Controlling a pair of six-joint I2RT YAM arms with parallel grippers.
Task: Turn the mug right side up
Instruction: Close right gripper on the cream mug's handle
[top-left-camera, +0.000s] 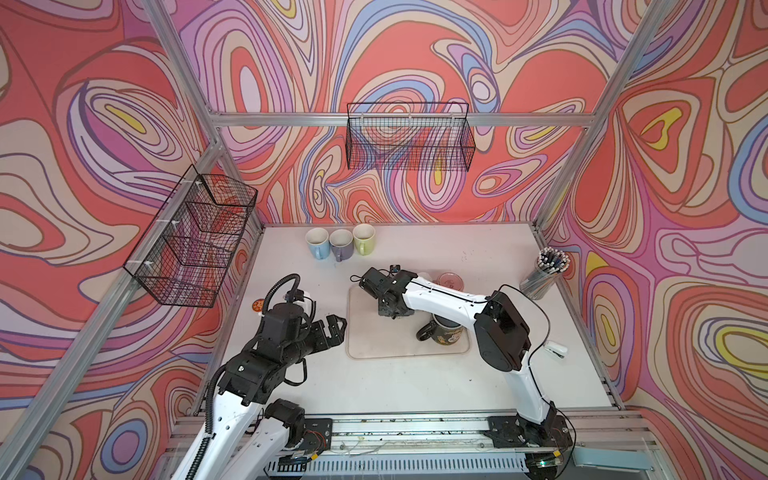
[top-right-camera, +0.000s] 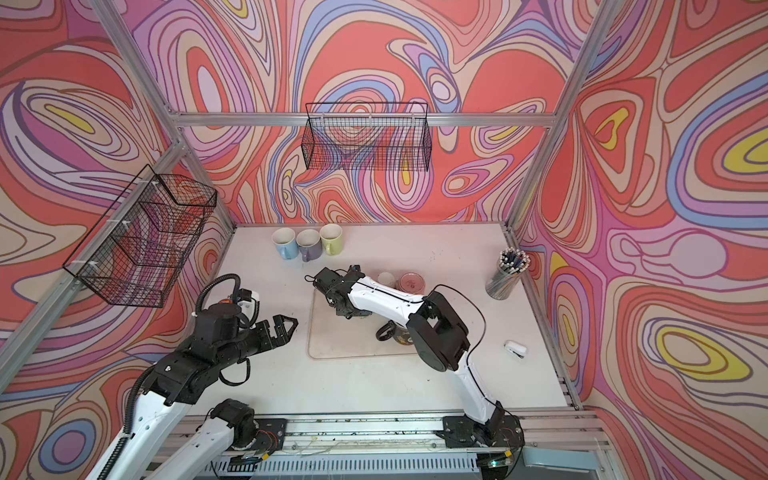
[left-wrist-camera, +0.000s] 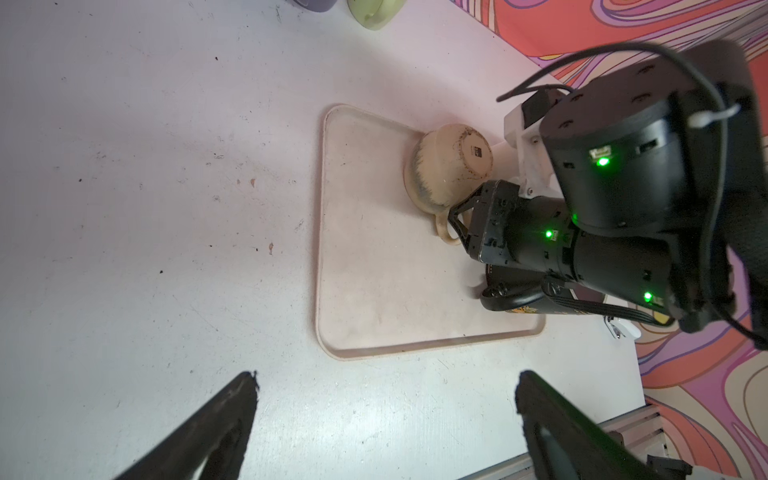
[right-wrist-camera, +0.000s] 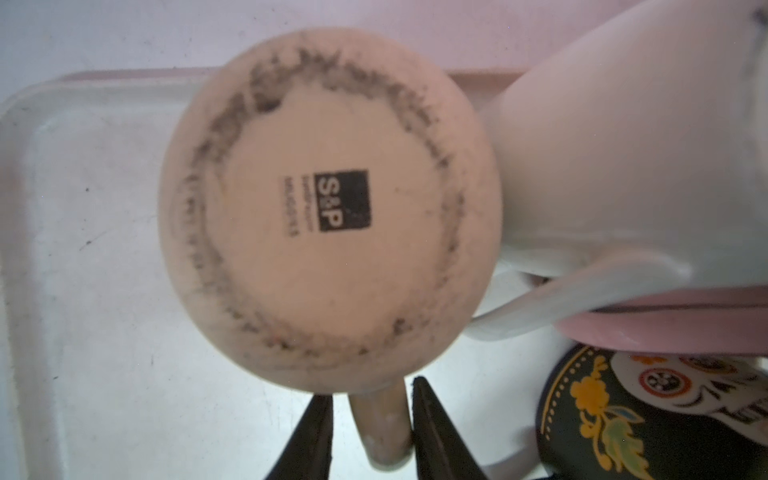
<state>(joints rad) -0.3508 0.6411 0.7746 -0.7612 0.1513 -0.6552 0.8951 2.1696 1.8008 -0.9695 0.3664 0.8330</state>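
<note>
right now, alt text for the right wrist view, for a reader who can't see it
A beige mug sits upside down on a pale tray, its stamped base facing the camera, while the right gripper straddles its handle with two black fingers. A white mug and a black skull-patterned mug crowd beside it.

On the upturned base of the beige ceramic mug (right-wrist-camera: 328, 208), a black square label (right-wrist-camera: 342, 200) reads "S&P" in white letters. Two small lines of print beside the label are too blurred to read. No lettering shows on the black mug with a painted skull (right-wrist-camera: 590, 436).
</note>
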